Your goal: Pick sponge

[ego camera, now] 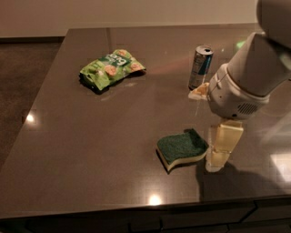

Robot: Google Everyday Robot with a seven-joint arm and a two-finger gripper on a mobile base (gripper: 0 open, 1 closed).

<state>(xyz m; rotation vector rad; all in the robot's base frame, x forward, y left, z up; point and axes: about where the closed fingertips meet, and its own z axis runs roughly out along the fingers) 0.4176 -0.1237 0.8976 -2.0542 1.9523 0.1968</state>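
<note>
The gripper [216, 161] hangs tip-down over the near right part of the table [91, 136], its pale yellow end still well above the surface. Whether it is open or closed cannot be told from this angle, and nothing is visibly in its hold. The sponge [183, 148] lies flat on the table just to the gripper's left, dark green scouring side up, with the pale yellow foam showing along its near wavy edge. Its right edge comes right up to the gripper in view, but whether the two touch cannot be told.

Above the gripper sits the round white wrist housing [232, 98], and the pale arm [257, 63] rises from it toward the upper right corner. Beyond the gripper and slightly to its left stands an upright drink can [200, 67]. Far to the gripper's left, toward the back of the table, lies a bright green snack bag [111, 69], well apart from the sponge.

The table is dark brown and glossy, with small bright light reflections on it and the gripper's shadow falling beside the gripper on the near side. Left of the table is dark flooring [22, 91], and behind it a pale wall [136, 13].
</note>
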